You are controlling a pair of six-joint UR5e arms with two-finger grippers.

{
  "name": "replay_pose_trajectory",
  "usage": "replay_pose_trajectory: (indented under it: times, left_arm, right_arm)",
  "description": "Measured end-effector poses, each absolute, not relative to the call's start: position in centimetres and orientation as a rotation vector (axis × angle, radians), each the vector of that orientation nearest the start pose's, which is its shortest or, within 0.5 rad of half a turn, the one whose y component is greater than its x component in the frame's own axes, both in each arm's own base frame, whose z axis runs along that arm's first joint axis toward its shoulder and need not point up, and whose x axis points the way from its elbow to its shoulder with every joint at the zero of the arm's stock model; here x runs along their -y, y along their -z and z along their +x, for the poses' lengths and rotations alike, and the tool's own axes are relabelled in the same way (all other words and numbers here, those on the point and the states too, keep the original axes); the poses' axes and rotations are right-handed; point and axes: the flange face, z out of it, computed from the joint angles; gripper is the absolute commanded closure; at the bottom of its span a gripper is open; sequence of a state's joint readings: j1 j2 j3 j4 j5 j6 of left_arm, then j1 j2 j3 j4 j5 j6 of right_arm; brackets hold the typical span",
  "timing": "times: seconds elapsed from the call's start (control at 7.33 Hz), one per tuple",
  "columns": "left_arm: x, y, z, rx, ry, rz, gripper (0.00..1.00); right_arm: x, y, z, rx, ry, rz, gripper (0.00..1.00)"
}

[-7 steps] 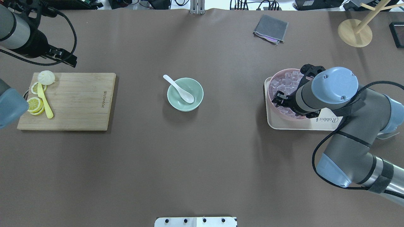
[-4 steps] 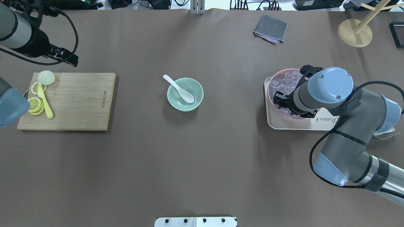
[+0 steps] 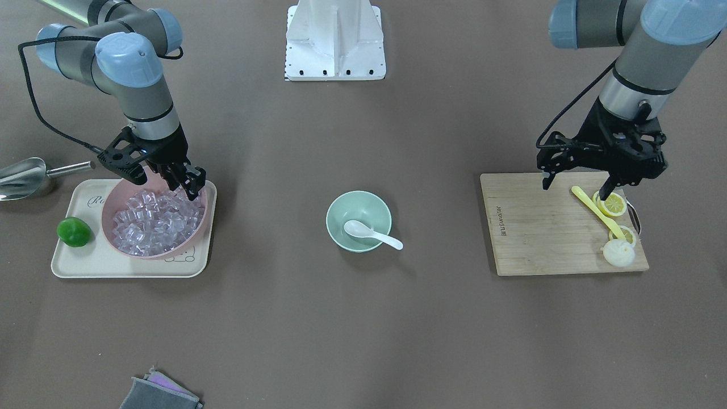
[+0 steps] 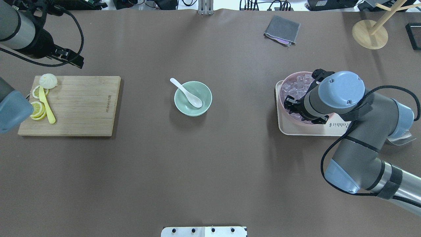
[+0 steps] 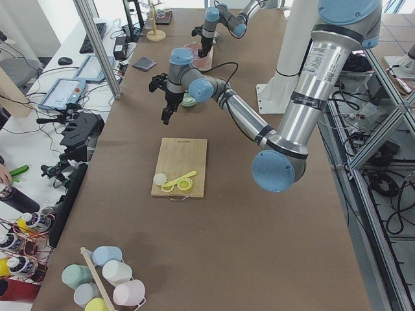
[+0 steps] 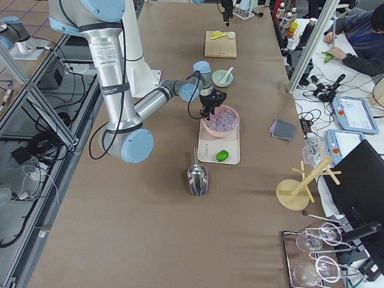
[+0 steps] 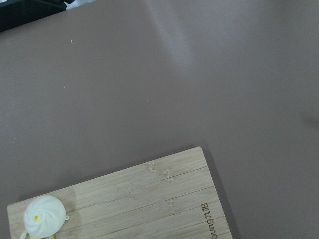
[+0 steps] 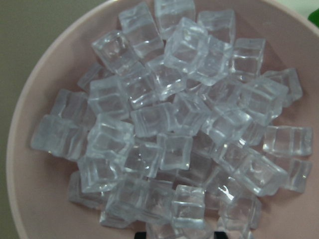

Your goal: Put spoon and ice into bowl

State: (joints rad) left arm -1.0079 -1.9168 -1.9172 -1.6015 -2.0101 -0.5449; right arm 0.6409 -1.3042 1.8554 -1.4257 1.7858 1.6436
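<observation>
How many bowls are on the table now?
2: the green bowl at table centre, holding the spoon; the pink bowl, full of ice, on the tray at the robot's right.

Bowl (image 4: 193,98) at surface (image 4: 210,171) centre; spoon (image 4: 186,93) in it, handle over rim toward my left. Board (image 4: 82,108) far to my left, with lemon slices (image 4: 37,110), utensil (image 4: 47,110), bun (image 4: 48,81) along outer end. Tray (image 3: 102,264) to my right: bigger bowl (image 3: 109,211) on it, ice (image 3: 153,224) heaped inside, lime (image 3: 74,232) beside. My right fingers (image 3: 193,180) over ice. Scoop (image 3: 23,176) on surface right of tray.

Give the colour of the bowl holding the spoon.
Pale mint-green bowl, clearest in the front-facing view.
</observation>
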Motion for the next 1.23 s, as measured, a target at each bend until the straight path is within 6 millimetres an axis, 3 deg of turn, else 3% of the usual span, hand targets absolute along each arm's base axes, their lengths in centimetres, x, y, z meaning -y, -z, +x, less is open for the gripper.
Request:
replay_pose_trajectory:
  times: [0.14,0.55,0.68,1.23]
  left_arm:
    - [54.0,-31.3,23.3,-0.731,-0.175,0.385,0.01]
    - [54.0,-31.2,23.3,-0.731,-0.175,0.387,0.01]
    - [54.0,-31.2,23.3,-0.731,-0.175,0.387,0.01]
    - [53.9,-31.2,23.3,-0.734,-0.178,0.383,0.01]
  right_arm:
    - [43.7,-37.7,-40.5,0.738,-0.610,-0.009,0.47]
    - [43.2,-37.3,-41.5,0.745,-0.609,-0.015,0.76]
    - [43.2,-37.4,-41.7,0.743,-0.606,-0.016,0.97]
    - [43.6,-36.2,-40.9,0.763,-0.592,-0.002,1.00]
